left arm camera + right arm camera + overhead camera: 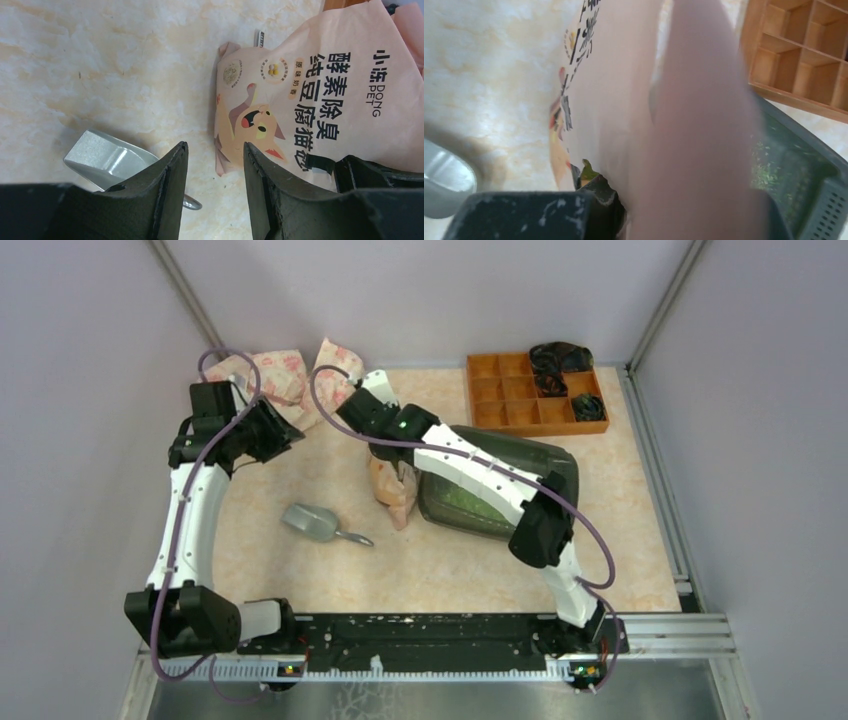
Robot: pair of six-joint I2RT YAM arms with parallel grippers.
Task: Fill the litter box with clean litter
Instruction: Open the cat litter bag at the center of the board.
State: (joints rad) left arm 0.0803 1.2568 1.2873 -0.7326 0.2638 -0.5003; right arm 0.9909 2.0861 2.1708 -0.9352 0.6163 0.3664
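Observation:
The litter box is a dark tray right of the table's middle, partly under my right forearm. Light-green clean litter lies inside it; box and litter also show in the right wrist view. My right gripper is shut on a peach-orange printed bag standing at the box's left edge. In the right wrist view the bag fills the middle and hides one finger of the gripper. My left gripper is open and empty, above the table left of the bag.
A grey metal scoop lies on the table left of the bag, and shows in the left wrist view. Three more printed bags lean at the back wall. An orange compartmented organiser with black items stands at the back right.

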